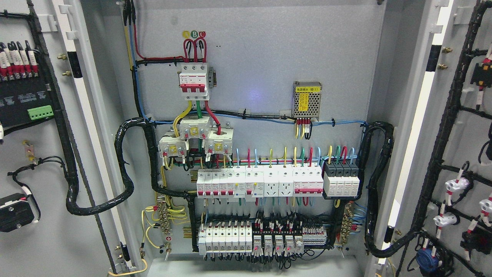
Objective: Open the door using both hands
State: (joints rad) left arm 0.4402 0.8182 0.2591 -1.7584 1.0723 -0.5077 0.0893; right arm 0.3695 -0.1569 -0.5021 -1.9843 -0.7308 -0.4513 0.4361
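Both doors of the cabinet (253, 61) already stand swung wide, the left door (34, 154) and the right door (461, 154) showing their inner faces, so the opening looks finished. Between them sit the breaker rows (257, 184). Neither hand is in view, so I cannot tell their state; little seems left to do.
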